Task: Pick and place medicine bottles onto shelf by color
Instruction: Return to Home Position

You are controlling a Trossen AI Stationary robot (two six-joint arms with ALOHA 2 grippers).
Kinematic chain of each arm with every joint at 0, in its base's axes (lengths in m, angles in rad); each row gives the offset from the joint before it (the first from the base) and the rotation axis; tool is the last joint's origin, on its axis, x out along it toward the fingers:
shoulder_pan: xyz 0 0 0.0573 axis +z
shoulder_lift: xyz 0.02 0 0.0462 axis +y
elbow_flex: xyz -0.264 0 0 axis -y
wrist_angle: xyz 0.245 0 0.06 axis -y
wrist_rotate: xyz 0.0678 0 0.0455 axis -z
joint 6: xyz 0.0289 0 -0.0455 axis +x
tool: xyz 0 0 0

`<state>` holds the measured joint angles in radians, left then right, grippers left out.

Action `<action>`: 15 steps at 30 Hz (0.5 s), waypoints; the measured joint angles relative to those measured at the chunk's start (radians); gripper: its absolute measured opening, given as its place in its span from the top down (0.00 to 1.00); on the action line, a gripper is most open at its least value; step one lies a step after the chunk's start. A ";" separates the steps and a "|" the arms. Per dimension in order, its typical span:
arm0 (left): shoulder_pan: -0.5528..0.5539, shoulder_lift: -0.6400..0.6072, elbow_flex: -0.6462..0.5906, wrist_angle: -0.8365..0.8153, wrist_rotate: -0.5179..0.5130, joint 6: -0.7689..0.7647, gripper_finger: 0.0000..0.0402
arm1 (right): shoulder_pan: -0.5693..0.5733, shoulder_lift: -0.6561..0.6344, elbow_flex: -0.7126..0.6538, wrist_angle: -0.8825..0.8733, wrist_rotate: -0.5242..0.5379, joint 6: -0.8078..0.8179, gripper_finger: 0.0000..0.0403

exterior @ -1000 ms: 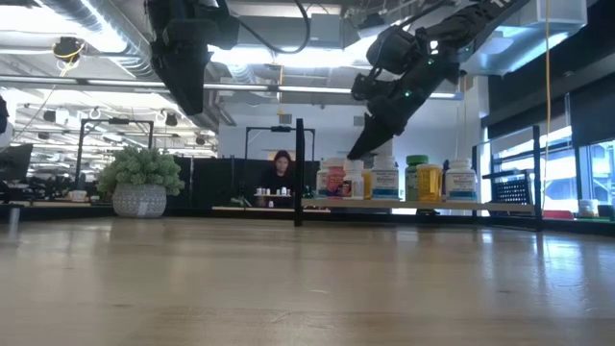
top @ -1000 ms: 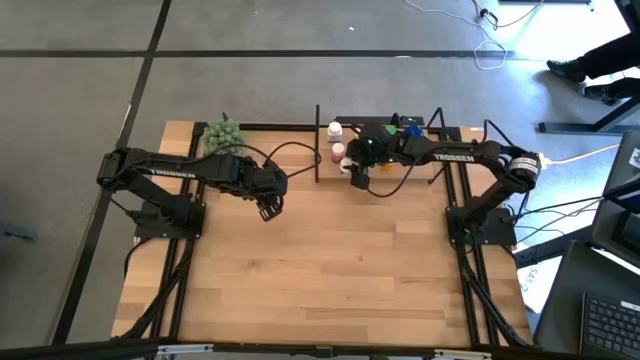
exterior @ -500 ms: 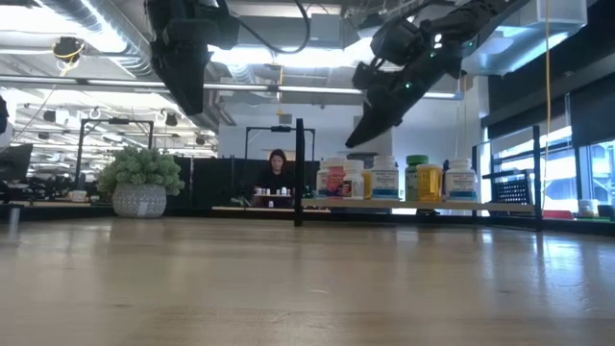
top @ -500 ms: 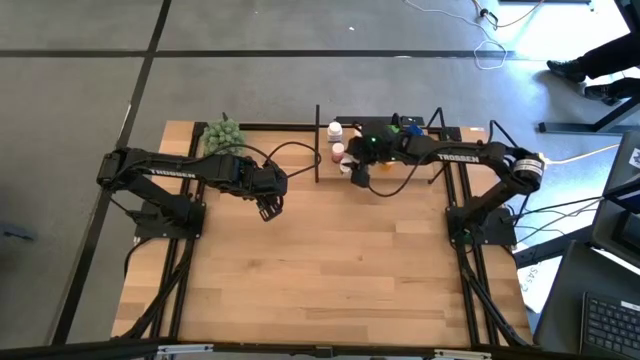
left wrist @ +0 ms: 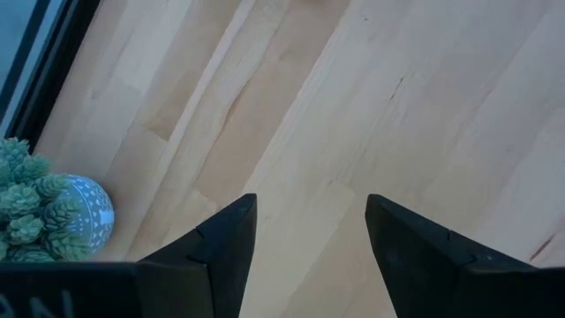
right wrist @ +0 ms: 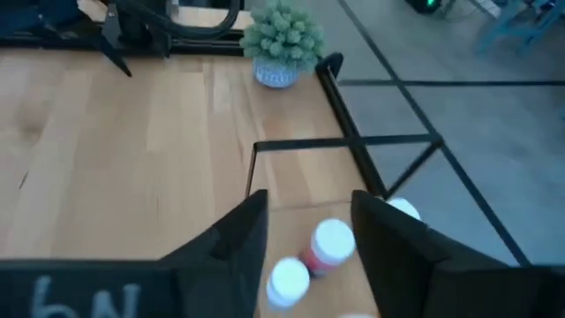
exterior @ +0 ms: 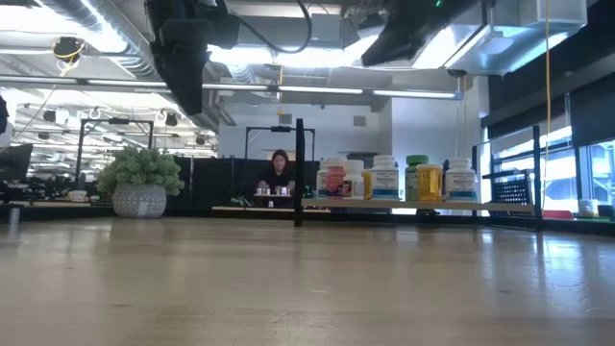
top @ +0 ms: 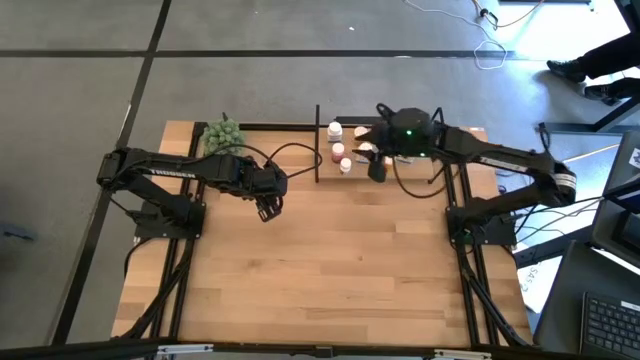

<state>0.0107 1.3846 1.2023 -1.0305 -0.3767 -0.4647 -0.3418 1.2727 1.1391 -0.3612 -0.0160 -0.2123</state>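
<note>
The shelf (exterior: pixel 480 204) stands at the table's far edge, right of the middle. Several medicine bottles stand upright on its board: a red-labelled one (exterior: pixel 333 179), white ones (exterior: pixel 384 178), a green-capped one (exterior: pixel 416 177) and an orange one (exterior: pixel 430 182). My right gripper (top: pixel 376 170) hangs open high above the shelf's left part. Its wrist view looks down past the open fingers (right wrist: pixel 309 201) on a red white-capped bottle (right wrist: pixel 328 243) and a white one (right wrist: pixel 289 278). My left gripper (top: pixel 268 210) hangs open over bare table (left wrist: pixel 311 203), left of the shelf.
A small green plant (top: pixel 223 133) in a pale pot stands at the far edge, left of the shelf and behind my left arm. The shelf's black posts (top: pixel 318 140) rise at its corners. Bare wooden tabletop (top: pixel 330 270) spreads toward the near edge.
My right gripper has risen from just above the bottles at the shelf's left part, a little toward the table's right, tipping nearer to level; in the low view it is still partly in sight at the top. The bottles have stayed in place.
</note>
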 joint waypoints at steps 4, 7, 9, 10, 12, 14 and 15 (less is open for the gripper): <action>0.000 0.000 0.000 0.000 -0.008 0.002 0.49 | 0.041 -0.043 0.062 -0.164 0.079 0.033 0.71; 0.000 0.000 0.000 -0.003 -0.009 0.027 0.53 | 0.065 -0.073 0.105 -0.273 0.130 0.052 0.84; 0.000 0.000 0.006 -0.022 -0.008 0.050 0.58 | 0.076 -0.093 0.132 -0.337 0.155 0.054 0.93; 0.000 0.000 0.013 -0.035 -0.008 0.058 0.61 | 0.079 -0.103 0.143 -0.363 0.164 0.054 0.96; 0.000 0.000 0.034 -0.076 -0.009 0.076 0.69 | 0.085 -0.131 0.157 -0.403 0.171 0.069 0.98; 0.000 -0.004 0.058 -0.119 -0.009 0.080 0.77 | 0.085 -0.170 0.162 -0.422 0.192 0.103 0.97; 0.000 -0.012 0.068 -0.136 -0.009 0.081 0.81 | 0.085 -0.190 0.162 -0.441 0.205 0.116 0.97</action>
<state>0.0109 1.3721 1.2700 -1.1664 -0.3855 -0.3833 -0.2569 1.0825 1.3014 -0.8020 0.1890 -0.0962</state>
